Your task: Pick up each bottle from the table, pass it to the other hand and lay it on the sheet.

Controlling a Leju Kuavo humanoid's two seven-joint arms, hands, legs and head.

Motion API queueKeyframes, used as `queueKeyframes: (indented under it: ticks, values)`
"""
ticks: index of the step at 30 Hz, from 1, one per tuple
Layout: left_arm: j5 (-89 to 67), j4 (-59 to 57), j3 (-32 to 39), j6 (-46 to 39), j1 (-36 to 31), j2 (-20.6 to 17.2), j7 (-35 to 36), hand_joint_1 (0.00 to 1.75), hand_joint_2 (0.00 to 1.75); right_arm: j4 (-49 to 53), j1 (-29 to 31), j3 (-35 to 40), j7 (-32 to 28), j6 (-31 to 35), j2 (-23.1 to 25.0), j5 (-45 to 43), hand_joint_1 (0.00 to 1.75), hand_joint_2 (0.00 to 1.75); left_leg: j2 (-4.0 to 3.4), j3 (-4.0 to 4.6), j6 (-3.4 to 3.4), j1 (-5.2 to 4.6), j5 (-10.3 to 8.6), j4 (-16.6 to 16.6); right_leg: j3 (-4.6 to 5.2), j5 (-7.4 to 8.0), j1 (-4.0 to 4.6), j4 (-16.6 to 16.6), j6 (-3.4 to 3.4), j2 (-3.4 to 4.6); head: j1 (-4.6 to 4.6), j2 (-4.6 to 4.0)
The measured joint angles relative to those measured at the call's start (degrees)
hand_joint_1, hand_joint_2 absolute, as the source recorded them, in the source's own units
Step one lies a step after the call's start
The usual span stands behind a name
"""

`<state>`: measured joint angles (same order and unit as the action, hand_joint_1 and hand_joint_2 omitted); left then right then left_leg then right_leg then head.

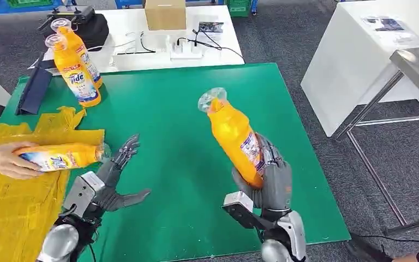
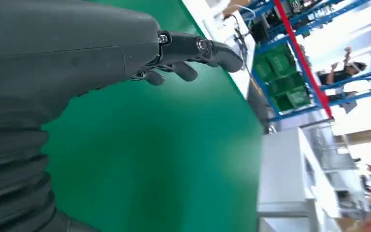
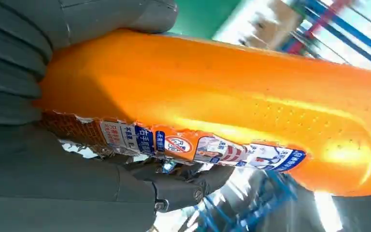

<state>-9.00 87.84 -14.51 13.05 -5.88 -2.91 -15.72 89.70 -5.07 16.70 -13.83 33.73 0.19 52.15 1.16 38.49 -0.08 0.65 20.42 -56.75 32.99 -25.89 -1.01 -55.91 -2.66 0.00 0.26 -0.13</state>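
I have the right hand (image 1: 270, 180) wrapped around the lower body of a glossy orange plastic detergent bottle (image 1: 234, 136), lifted off the green counter (image 1: 174, 158) and tilted so its clear crinkled cap wrap leans toward the far left; in the right wrist view the same bottle (image 3: 222, 96) lies across the palm, smooth with a faintly dimpled patch and a torn printed label, the grey thumb (image 3: 145, 14) on one side and dark fingers (image 3: 188, 186) curled under the other. My left hand (image 1: 112, 183) holds nothing: its dark segmented fingers (image 1: 126, 150) are spread and stretched forward just above the counter, the thumb splayed out toward the middle, and in the left wrist view that hand (image 2: 125, 53) hovers over the flat matte green surface. Just left of those fingers, a second orange bottle (image 1: 60, 156) lies on its side on the crumpled yellow plastic sheet (image 1: 11, 207), with a person's hand (image 1: 3, 160) resting on its base end. Two more orange bottles (image 1: 76, 71) stand upright close together at the counter's far left corner, beside a flat dark blue folder (image 1: 33, 90).
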Motion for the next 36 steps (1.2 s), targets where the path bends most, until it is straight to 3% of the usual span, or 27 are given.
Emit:
queueKeyframes:
  ticks: [8, 19, 22, 29, 36]
  values:
    - [7.1, -1.2, -1.5, 2.7, -0.9, 1.2, 0.9, 0.00, 1.75, 0.6, 0.5, 1.8, -5.5, 2.2, 2.2, -0.5, 1.75, 1.75, 0.01, 0.14, 0.04, -0.01, -0.06, 0.0, -0.41, 0.08, -0.03, 0.0, -0.07, 0.00, 0.00, 0.00]
    - [11.8, -2.3, -3.9, 3.6, -2.0, 2.1, 1.7, 0.00, 1.75, -3.5, 2.5, 6.0, -5.9, 2.8, 3.5, 2.1, 1.75, 1.75, 0.03, 0.14, 0.04, 0.00, -0.05, 0.0, -0.41, 0.06, -0.02, 0.0, -0.05, -0.03, 0.00, 0.00]
    - [14.4, -2.8, -4.7, 3.6, -3.1, 2.8, 2.1, 0.00, 1.75, -8.3, 4.5, 8.4, -6.0, 4.7, 4.1, 7.3, 1.75, 1.75, 0.01, 0.12, 0.04, 0.00, -0.05, 0.0, -0.41, 0.06, -0.02, 0.0, -0.05, -0.02, 0.00, 0.00]
    - [18.9, -2.9, -8.0, 5.5, -4.3, 3.6, 1.6, 0.00, 1.75, -19.9, 8.3, 14.8, -8.7, 5.1, 6.1, 5.8, 1.75, 1.75, 0.04, 0.13, 0.04, 0.00, -0.06, 0.0, -0.43, 0.06, -0.03, 0.0, -0.06, -0.03, 0.00, 0.00]
    - [22.6, -4.1, -9.5, 5.4, -4.0, 3.9, 2.4, 0.00, 1.75, -24.9, 10.2, 16.4, -8.2, 5.2, 6.4, 7.4, 1.75, 1.75, 0.03, 0.14, 0.04, -0.01, -0.05, 0.0, -0.40, 0.06, -0.03, 0.0, -0.06, -0.03, 0.00, 0.00]
